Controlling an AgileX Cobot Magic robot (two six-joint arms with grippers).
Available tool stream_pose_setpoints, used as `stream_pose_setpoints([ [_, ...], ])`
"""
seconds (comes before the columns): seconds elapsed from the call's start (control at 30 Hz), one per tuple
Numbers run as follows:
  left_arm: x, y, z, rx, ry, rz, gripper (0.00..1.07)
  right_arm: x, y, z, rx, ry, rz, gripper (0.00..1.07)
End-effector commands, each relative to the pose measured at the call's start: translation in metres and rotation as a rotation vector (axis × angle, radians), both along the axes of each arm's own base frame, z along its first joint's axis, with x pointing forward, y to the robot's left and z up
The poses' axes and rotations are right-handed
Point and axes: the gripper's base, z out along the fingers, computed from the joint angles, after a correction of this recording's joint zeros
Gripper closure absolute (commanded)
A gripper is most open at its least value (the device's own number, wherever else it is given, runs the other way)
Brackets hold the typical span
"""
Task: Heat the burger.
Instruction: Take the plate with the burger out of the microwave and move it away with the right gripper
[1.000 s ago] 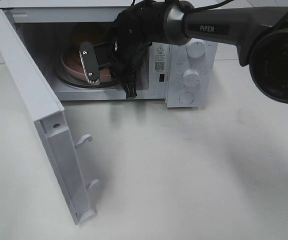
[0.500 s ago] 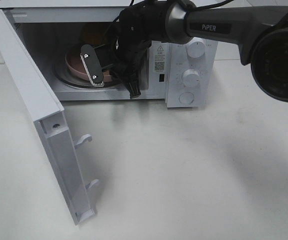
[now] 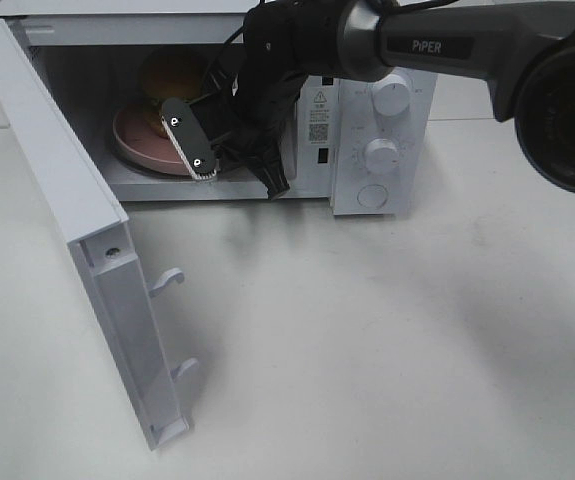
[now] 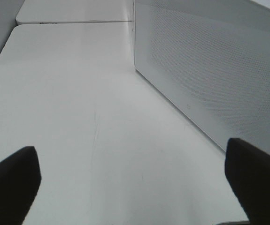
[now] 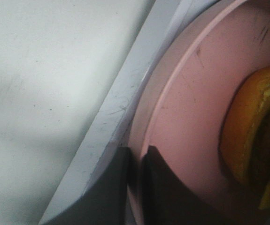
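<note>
A white desk is carrying a white microwave whose door is hanging wide open. Inside, the burger is sitting on a round pink plate in the cavity, which is being drawn out toward the front. The right gripper is reaching in, its fingers pinching the plate's rim. The left gripper is idling beside the oven's open door, fingers spread wide and holding nothing. Left to do, as I judge it: pulling the plate with the burger out of the microwave and setting it down on the desk.
</note>
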Motion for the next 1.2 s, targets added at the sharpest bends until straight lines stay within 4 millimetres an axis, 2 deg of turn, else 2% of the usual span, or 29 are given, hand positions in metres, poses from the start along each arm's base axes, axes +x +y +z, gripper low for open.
stream_pose_setpoints([
  [0.03, -0.003, 0.0, -0.001, 0.001, -0.021, 0.003, 0.07, -0.007, -0.003, -0.003, -0.035, 0.019, 0.035, 1.07],
  [0.27, -0.003, 0.0, -0.001, 0.001, -0.021, 0.003, 0.07, -0.017, -0.007, 0.006, -0.009, -0.013, 0.076, 1.07],
  [0.5, -0.003, 0.0, -0.001, 0.001, -0.021, 0.003, 0.07, -0.041, -0.021, 0.017, -0.035, -0.005, 0.146, 1.07],
  [0.7, -0.003, 0.0, -0.001, 0.001, -0.021, 0.003, 0.07, -0.051, -0.027, 0.025, -0.03, -0.015, 0.15, 1.07],
  [0.77, -0.003, 0.0, -0.001, 0.001, -0.021, 0.003, 0.07, -0.064, -0.031, 0.03, -0.026, -0.007, 0.164, 1.07],
  [1.2, -0.003, 0.0, -0.001, 0.001, -0.021, 0.003, 0.07, -0.101, -0.035, 0.039, -0.011, 0.013, 0.197, 1.07],
])
